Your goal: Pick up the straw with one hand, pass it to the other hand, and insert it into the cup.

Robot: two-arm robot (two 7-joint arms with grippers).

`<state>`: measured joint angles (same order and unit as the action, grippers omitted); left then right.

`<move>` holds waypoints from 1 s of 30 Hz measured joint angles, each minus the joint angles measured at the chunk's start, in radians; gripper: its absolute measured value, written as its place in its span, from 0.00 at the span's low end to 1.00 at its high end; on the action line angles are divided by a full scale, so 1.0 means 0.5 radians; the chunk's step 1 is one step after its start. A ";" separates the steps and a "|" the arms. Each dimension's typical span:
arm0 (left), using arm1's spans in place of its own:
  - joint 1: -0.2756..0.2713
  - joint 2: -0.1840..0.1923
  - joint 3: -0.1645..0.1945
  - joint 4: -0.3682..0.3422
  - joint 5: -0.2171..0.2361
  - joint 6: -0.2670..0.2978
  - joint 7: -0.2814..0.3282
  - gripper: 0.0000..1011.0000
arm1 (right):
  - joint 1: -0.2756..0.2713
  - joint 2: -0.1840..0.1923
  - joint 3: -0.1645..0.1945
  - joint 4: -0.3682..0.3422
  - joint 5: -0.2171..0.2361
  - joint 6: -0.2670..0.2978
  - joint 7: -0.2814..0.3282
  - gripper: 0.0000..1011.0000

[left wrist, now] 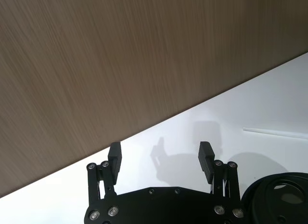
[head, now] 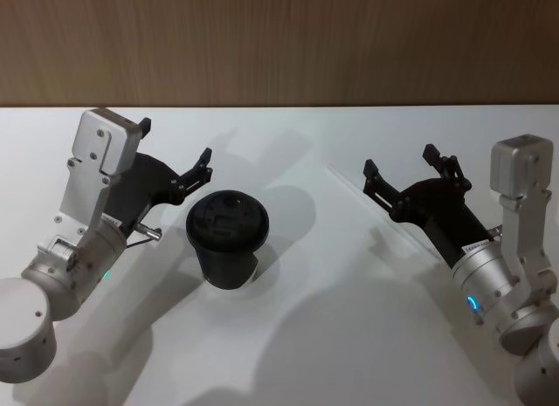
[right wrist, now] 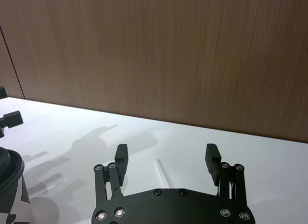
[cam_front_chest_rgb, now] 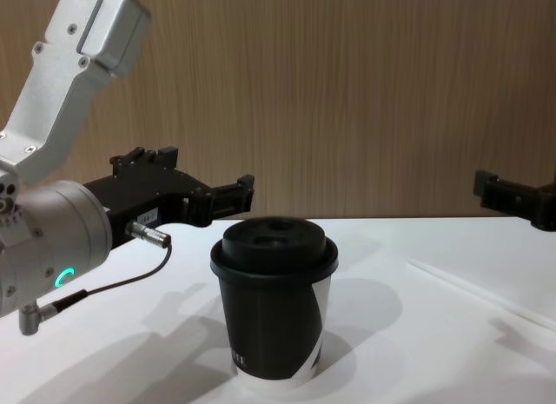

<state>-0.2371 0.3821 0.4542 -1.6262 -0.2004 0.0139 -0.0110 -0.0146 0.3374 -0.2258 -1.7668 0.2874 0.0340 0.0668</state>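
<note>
As the straw (right wrist: 161,170) lies below the spread jaws of my right gripper (right wrist: 166,154), pointing ahead, my left gripper (left wrist: 160,151), also spread, sits farther off.

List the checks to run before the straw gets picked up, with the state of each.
1. Straw lies flat on the table with nothing on it: ok.
2. Right gripper open and empty: ok.
3. Straw lined up between the right gripper's fingers, as the right wrist view shows it: ok. The gripper is above the table, not yet down at the straw.
4. Left gripper open and empty beside the cup, free for the hand-over: ok.
5. Cup upright with its lid on: ok.
6. Hole in the lid open for the straw: cannot tell.
</note>
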 joint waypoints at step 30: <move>0.000 0.000 0.000 0.000 0.000 0.000 0.000 0.99 | 0.000 0.000 0.000 0.000 0.000 0.000 0.000 0.99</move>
<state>-0.2372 0.3821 0.4542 -1.6262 -0.2004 0.0139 -0.0109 -0.0146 0.3375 -0.2258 -1.7667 0.2874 0.0340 0.0668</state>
